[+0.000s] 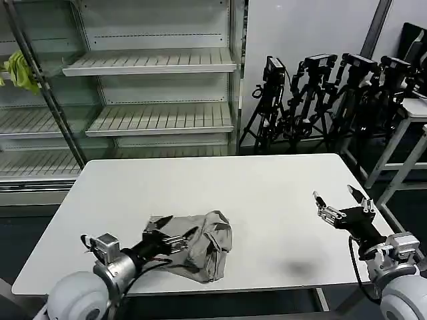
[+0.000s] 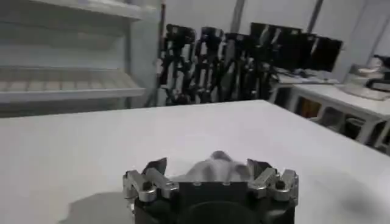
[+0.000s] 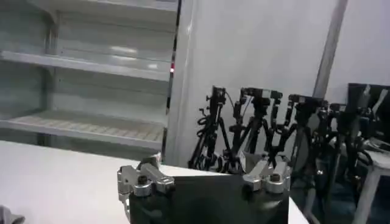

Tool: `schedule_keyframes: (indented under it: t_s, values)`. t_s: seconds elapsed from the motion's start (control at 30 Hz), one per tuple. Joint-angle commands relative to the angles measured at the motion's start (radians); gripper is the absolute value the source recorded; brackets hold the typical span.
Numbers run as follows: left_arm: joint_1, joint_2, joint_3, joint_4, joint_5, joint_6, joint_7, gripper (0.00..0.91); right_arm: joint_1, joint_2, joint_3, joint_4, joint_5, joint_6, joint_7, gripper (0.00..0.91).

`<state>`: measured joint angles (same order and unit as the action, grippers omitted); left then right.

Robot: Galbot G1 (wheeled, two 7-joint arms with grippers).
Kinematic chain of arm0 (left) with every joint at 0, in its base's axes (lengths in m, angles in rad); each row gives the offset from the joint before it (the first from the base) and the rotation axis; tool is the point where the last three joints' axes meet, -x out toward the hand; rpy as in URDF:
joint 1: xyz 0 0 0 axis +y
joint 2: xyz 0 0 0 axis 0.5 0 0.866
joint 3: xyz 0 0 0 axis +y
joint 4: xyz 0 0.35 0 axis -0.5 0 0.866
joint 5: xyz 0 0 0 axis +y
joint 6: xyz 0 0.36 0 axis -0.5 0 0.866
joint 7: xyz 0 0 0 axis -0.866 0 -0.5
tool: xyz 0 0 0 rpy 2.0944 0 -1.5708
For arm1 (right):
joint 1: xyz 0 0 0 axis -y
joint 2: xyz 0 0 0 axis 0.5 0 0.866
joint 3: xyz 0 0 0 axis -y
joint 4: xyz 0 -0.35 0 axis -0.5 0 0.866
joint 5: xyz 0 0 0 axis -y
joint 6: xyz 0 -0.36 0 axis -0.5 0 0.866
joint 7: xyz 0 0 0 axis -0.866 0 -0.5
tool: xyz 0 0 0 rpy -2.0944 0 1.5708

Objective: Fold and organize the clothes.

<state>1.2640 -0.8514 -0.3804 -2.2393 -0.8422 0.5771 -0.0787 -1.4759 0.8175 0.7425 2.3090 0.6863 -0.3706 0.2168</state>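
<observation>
Left hand [image 1: 172, 235] fingers spread apart, over the near-left edge of the crumpled T-shirt [image 1: 203, 247]. T-shirt lies near the worktop [image 1: 267, 193] front, left of centre. Right hand [image 1: 341, 200] spread apart, hovering near right edge.

No readable text, labels or numbers anywhere.

White table [image 1: 267, 200] up front, surface bare toward far edge. Behind it on left, metal shelf unit [image 1: 153, 63] with slatted shelves. Yellow-green cloth [image 1: 20, 72] hanging at far left of shelving. Right of shelves, cluster of black tripods [image 1: 320, 100] standing against white wall [image 1: 300, 33]. Another table's edge [image 1: 415, 110] at far right.
</observation>
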Motion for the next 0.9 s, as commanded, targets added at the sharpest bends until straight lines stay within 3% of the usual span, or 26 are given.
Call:
schedule_keyframes:
  t_s: [0.03,0.33,0.9]
  values:
    - [0.089,0.007,-0.15,0.093,0.067,0.0,-0.024,0.907,0.016,0.004,-0.025,-0.001,-0.002,0.005,-0.003,0.907]
    - [0.171,-0.072,-0.174,0.219,0.097,0.0,-0.031,0.907,0.015,0.001,-0.029,-0.006,0.001,0.032,-0.018,0.907]
    - [0.224,-0.124,-0.155,0.127,0.113,0.0,-0.015,0.907,0.006,0.012,-0.024,0.003,0.001,0.042,-0.02,0.907]
